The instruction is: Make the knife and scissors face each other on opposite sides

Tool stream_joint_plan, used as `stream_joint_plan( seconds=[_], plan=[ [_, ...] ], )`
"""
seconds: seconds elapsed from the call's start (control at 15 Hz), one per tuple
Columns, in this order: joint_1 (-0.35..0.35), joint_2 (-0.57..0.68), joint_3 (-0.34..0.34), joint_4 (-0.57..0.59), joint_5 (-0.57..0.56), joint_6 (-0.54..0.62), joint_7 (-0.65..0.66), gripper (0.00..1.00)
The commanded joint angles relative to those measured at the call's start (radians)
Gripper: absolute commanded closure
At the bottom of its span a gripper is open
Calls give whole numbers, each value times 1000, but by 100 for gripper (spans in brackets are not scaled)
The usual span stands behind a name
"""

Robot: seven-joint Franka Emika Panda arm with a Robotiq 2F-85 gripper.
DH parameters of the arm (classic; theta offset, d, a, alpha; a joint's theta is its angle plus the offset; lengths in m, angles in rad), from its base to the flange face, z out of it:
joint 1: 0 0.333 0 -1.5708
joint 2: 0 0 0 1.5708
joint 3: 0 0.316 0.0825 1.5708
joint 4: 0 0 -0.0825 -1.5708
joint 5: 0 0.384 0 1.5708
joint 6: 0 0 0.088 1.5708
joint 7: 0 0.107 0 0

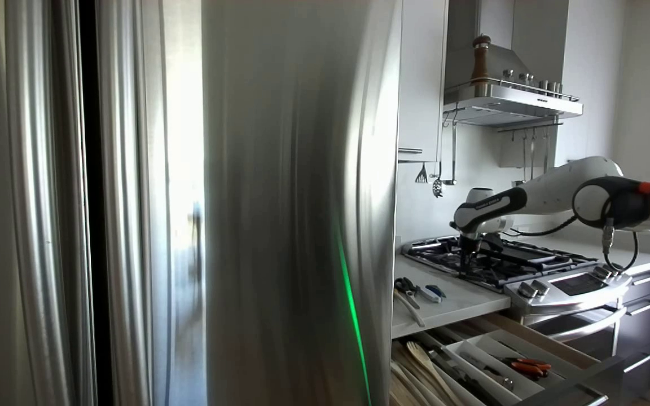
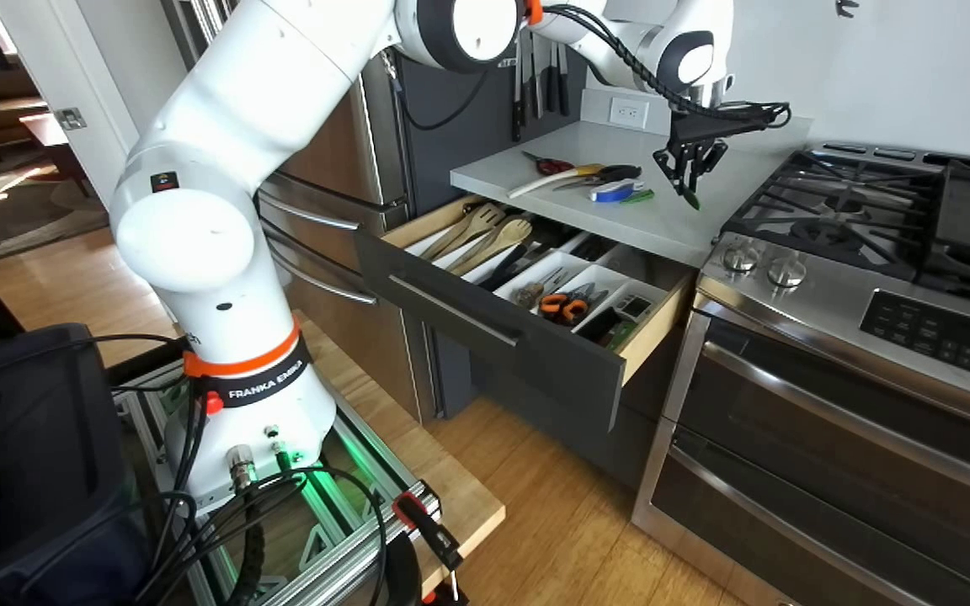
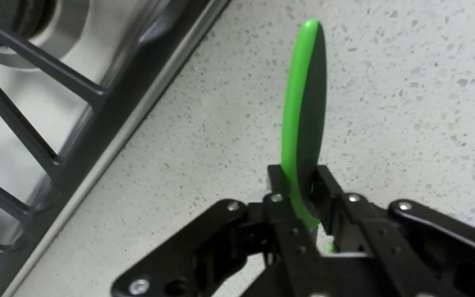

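Observation:
My gripper (image 3: 299, 175) is shut on a long green handle with a dark side (image 3: 305, 103), which looks like the knife's handle. Its blade is mostly hidden behind the fingers. In an exterior view the gripper (image 2: 689, 168) holds the green knife (image 2: 692, 200) above the counter beside the stove; the gripper also shows in an exterior view (image 1: 465, 262). Black-handled scissors (image 2: 617, 173) lie on the counter and also show in an exterior view (image 1: 407, 285). Red-handled scissors (image 2: 547, 164) lie behind them. Orange-handled scissors (image 2: 567, 307) lie in the drawer.
A curved yellow-and-white tool (image 2: 554, 179) and a blue-and-white item (image 2: 615, 192) lie on the counter (image 2: 662, 223). An open drawer (image 2: 485, 324) below holds wooden utensils (image 2: 493, 244). The stove grates (image 3: 35, 70) adjoin the counter. The fridge (image 1: 291, 197) blocks much of an exterior view.

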Motion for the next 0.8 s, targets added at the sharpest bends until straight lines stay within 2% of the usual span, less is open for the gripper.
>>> stream_joint_plan(
  seconds=[0.0,0.4,0.73],
  plan=[
    [-15,66,29,58,5,37,-120,95],
    [-36,93,43,83,0,22,-336,95],
    [-52,109,41,106,7,2,-466,95]
  ],
)
